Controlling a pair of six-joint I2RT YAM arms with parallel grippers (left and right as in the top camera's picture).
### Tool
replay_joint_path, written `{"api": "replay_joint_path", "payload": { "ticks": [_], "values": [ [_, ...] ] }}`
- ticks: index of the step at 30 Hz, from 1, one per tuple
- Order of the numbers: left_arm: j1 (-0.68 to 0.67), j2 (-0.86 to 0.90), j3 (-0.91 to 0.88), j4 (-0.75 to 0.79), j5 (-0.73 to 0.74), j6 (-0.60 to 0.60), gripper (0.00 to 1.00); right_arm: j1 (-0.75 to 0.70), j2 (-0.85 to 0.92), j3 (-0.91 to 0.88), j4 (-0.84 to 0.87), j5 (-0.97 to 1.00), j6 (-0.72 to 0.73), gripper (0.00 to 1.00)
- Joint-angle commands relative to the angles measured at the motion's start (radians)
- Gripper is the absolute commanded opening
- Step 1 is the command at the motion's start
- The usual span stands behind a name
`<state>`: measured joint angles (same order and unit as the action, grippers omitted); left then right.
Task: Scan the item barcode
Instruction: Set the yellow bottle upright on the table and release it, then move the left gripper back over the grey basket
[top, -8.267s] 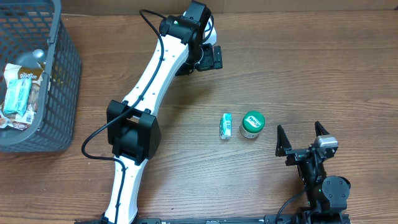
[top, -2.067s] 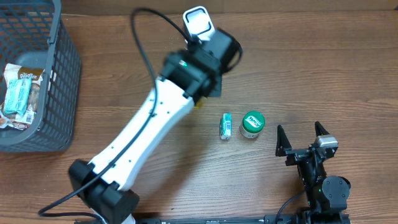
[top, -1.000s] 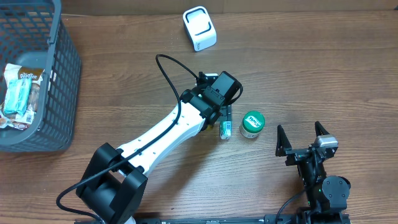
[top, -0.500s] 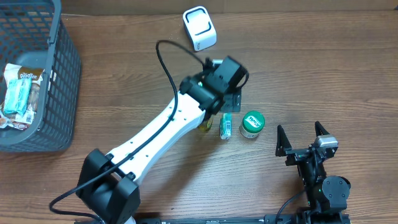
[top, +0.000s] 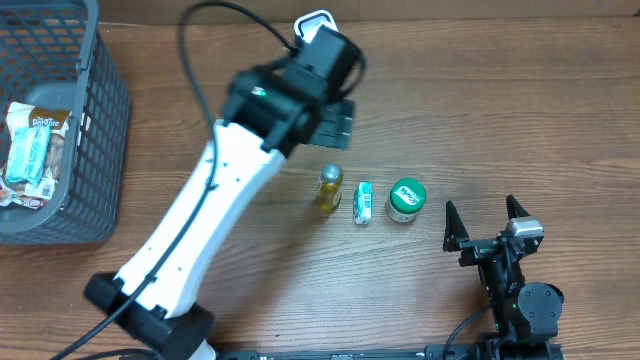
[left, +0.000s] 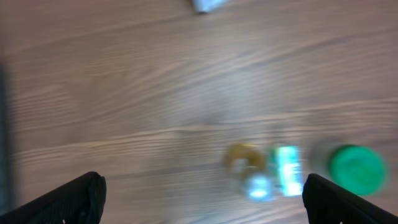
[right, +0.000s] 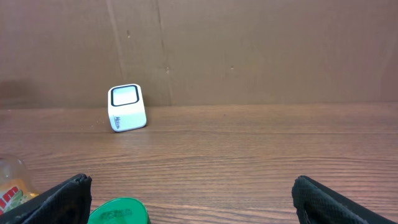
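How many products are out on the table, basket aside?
3, in a row mid-table: small yellow silver-capped bottle at the left, white-and-teal box in the middle, green-lidded round tub at the right. The left arm may hide others.

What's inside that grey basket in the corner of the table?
Wrapped snack packets lie in the basket, a pale blue-green one on top. Anything beneath them is covered, and the picture's edge cuts off the basket's left side.
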<state>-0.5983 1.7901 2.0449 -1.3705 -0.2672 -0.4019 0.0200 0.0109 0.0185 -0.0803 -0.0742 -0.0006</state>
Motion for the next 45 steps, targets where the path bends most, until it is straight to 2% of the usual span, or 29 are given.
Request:
{"api": "replay_joint_path", "payload": {
  "ticks": [1, 6, 11, 23, 31, 39, 43, 45],
  "values": [
    [0.051, -0.063, 0.045, -0.066, -0.138, 0.098, 0.99, -0.005, -0.008, -0.011, 0.003, 0.001, -0.005, 1.0],
    [0.129, -0.1, 0.045, -0.147, -0.235, 0.125, 0.96, -0.005, -0.008, -0.011, 0.003, 0.001, -0.005, 1.0],
    [0.225, -0.134, 0.045, -0.157, -0.23, 0.071, 0.98, -0.005, -0.008, -0.011, 0.003, 0.001, -0.005, 1.0],
    [0.494, -0.284, 0.045, -0.036, -0.231, 0.02, 1.0, -0.005, -0.008, -0.011, 0.003, 0.001, -0.005, 1.0],
    [0.687, -0.297, 0.045, 0.082, -0.23, 0.023, 1.0, -0.005, -0.008, -0.011, 0.003, 0.001, -0.005, 1.0],
    [0.813, -0.259, 0.045, 0.126, -0.235, 0.118, 1.0, -0.005, -0.008, -0.011, 0.003, 0.001, -0.005, 1.0],
    [0.821, -0.259, 0.045, 0.123, -0.239, 0.12, 1.0, -0.005, -0.008, -0.011, 0.003, 0.001, -0.005, 1.0],
    [0.822, -0.256, 0.044, 0.139, -0.241, 0.181, 0.99, -0.005, -0.008, -0.011, 0.003, 0.001, -0.005, 1.0]
  ]
}}
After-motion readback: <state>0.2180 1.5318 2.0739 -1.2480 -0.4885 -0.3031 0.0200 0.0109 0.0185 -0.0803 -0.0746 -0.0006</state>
